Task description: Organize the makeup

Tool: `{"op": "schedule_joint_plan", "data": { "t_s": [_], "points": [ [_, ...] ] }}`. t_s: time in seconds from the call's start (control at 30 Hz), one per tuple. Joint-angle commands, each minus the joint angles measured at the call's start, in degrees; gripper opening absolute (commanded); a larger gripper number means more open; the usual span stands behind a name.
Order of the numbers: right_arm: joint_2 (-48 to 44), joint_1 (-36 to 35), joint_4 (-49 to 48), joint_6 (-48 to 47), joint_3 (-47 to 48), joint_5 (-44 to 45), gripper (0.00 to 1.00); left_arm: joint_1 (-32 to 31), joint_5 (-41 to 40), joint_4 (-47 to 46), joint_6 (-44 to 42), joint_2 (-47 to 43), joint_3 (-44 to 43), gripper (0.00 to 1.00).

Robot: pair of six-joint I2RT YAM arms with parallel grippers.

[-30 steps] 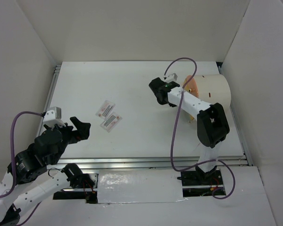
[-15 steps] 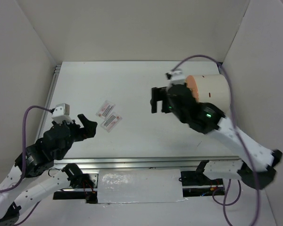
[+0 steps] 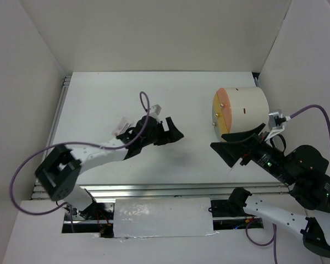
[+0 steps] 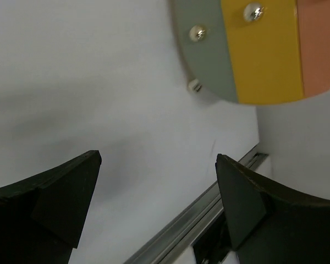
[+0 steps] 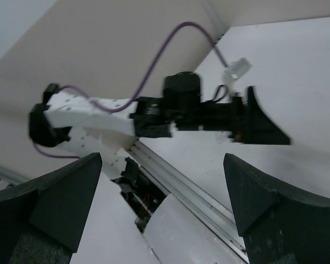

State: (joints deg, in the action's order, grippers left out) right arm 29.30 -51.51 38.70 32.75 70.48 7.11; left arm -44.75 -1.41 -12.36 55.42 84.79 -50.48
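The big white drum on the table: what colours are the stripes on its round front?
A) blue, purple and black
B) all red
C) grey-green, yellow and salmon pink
C: in the left wrist view the drum shows its flat round front with a grey-green band, then a yellow band, then a salmon-pink band side by side.

white table (image 3: 170, 99), plain white walls (image 3: 154, 33)
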Motion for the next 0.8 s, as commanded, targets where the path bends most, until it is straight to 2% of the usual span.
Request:
{"op": "schedule_joint_plan", "data": {
  "t_s": [0.0,0.03,0.13,0.17,0.3,0.37,0.57,0.77],
  "points": [
    [-1.8,-0.3,-0.6,1.4,-0.3,-6.6,1.0,0.5,6.4,-18.3,5.6,10.4,-10.5,0.99],
    [-2.5,-0.3,-0.3,1.3,-0.9,-6.8,1.0,0.8,7.1,-19.5,6.5,16.5,-12.2,0.99],
    [-6.3,-0.2,-0.7,1.3,-2.4,-8.1,1.0,1.8,11.2,-27.4,11.0,24.9,-18.3,0.99],
    [-7.2,-0.2,-0.6,0.9,-3.1,-8.6,1.0,1.9,12.0,-28.3,12.2,30.2,-22.6,0.99],
    [-10.6,-0.2,0.9,0.3,-2.9,-9.7,1.0,1.8,17.0,-28.0,15.0,42.4,-36.7,0.99],
    [-10.6,-0.1,2.7,-0.4,-1.7,-10.0,1.0,1.4,16.3,-26.4,15.5,46.0,-40.2,0.99],
    [-11.6,-0.2,3.1,-1.1,-0.6,-11.5,1.0,1.4,12.1,-24.9,18.2,49.9,-41.6,0.97],
    [-12.2,-0.1,1.6,-1.3,-2.4,-12.3,1.0,1.3,14.7,-23.2,21.2,56.3,-48.5,0.9]
  ]
}}
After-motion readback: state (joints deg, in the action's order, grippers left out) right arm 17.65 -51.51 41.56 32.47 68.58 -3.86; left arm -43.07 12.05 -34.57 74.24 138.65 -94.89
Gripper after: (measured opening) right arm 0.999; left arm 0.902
